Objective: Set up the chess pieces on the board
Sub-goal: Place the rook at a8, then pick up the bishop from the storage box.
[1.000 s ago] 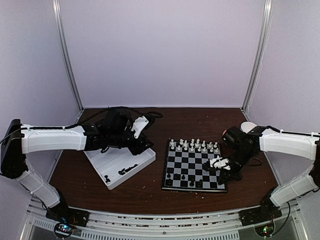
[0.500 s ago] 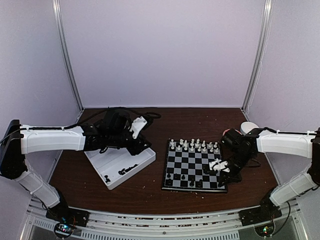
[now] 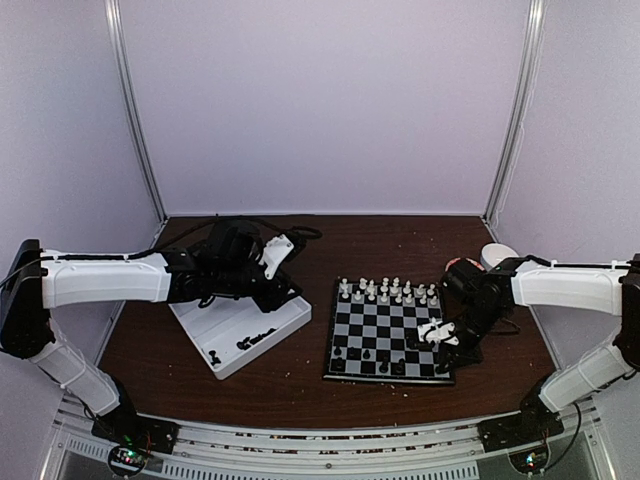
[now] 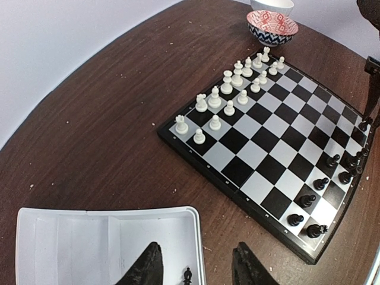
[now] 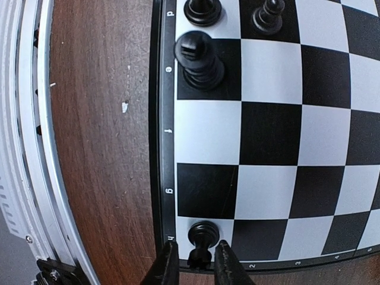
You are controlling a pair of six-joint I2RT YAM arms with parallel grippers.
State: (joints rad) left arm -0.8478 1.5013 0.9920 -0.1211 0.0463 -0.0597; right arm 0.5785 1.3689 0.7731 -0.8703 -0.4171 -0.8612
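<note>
Partway there. Some black pieces [image 4: 320, 184] on board [image 4: 261, 142], gaps unfilled, more in tray [image 4: 59, 243]. Right claw [image 5: 196, 244] astride corner piece [image 5: 203, 231], grip unclear; left claw [image 4: 196, 246] apart above tray.

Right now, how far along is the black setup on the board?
Done: white pieces stand in two far rows, and several black pieces stand on the board, near side. In hand: the right gripper straddles a black piece on the corner square; the open left gripper hovers over the tray. Left: other black pieces lie in the tray, and near squares are bare.
</note>
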